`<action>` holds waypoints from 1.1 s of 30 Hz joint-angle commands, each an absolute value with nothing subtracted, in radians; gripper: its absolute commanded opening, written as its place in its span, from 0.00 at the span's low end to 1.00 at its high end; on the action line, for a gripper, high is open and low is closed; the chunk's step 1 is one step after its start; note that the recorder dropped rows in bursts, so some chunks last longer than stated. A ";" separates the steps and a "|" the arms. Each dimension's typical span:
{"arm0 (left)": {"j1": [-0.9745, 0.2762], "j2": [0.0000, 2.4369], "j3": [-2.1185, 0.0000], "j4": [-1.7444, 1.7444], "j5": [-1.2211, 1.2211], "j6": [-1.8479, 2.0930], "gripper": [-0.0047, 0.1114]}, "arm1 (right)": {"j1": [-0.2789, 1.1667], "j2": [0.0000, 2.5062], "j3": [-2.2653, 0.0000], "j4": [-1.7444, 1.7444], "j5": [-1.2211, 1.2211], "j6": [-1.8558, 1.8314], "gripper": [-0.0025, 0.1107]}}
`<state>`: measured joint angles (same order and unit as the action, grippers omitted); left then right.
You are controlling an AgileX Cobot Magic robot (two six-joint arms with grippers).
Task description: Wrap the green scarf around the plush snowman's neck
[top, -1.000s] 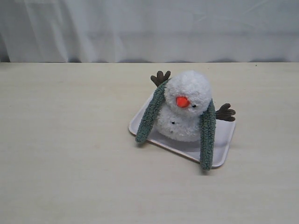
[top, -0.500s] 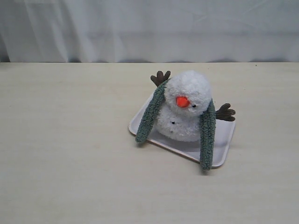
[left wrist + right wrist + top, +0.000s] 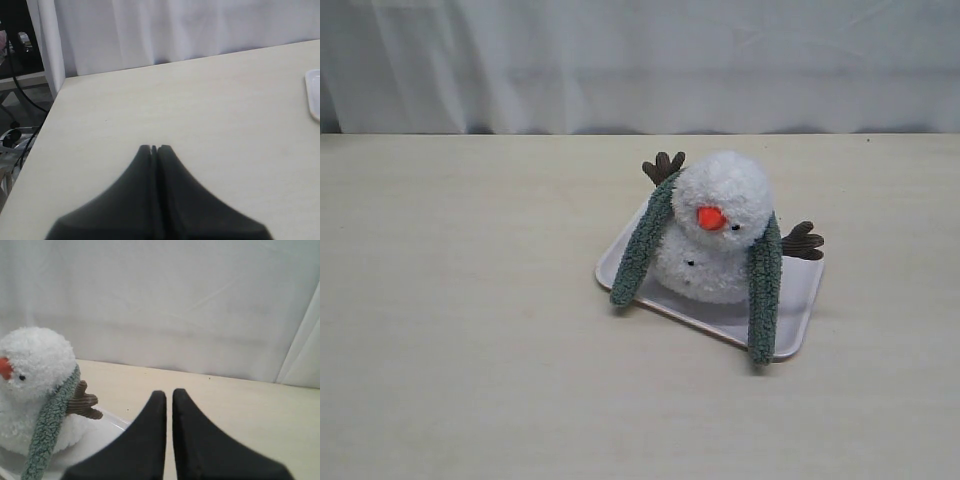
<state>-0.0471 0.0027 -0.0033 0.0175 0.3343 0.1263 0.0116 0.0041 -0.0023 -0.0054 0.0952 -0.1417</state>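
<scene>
The plush snowman (image 3: 722, 195) sits upright on a white tray (image 3: 800, 312) at the table's middle, orange nose forward. The green scarf (image 3: 638, 245) lies behind its neck (image 3: 708, 234). One end hangs down the front on each side, and the right end (image 3: 764, 290) reaches the tray's front rim. Neither gripper shows in the exterior view. In the right wrist view the snowman (image 3: 35, 360) and the scarf (image 3: 47, 435) lie beside my right gripper (image 3: 169, 392), whose fingers stand almost together with nothing between them. My left gripper (image 3: 153, 147) is shut and empty over bare table.
A white curtain (image 3: 640, 60) hangs behind the table. Brown twig arms (image 3: 803, 241) stick out at both sides of the snowman. The left wrist view shows the tray's corner (image 3: 314, 95), the table's side edge (image 3: 45, 150) and cables (image 3: 15, 100) beyond it.
</scene>
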 commanded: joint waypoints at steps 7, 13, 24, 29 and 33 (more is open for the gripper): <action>-0.046 0.000 0.000 0.014 0.323 0.126 0.04 | 0.000 0.000 0.000 -0.015 0.201 -0.063 0.06; -0.046 0.000 0.000 0.014 0.323 0.126 0.04 | 0.000 0.000 0.000 -0.015 0.339 -0.063 0.06; -0.046 0.000 0.000 0.014 0.323 0.126 0.04 | 0.000 0.000 0.000 -0.013 0.346 -0.010 0.06; -0.046 0.000 0.000 0.014 0.323 0.126 0.04 | 0.000 0.000 0.000 -0.013 0.346 -0.010 0.06; -0.046 0.000 0.000 0.014 0.323 0.126 0.04 | 0.000 0.000 0.000 -0.013 0.346 -0.010 0.06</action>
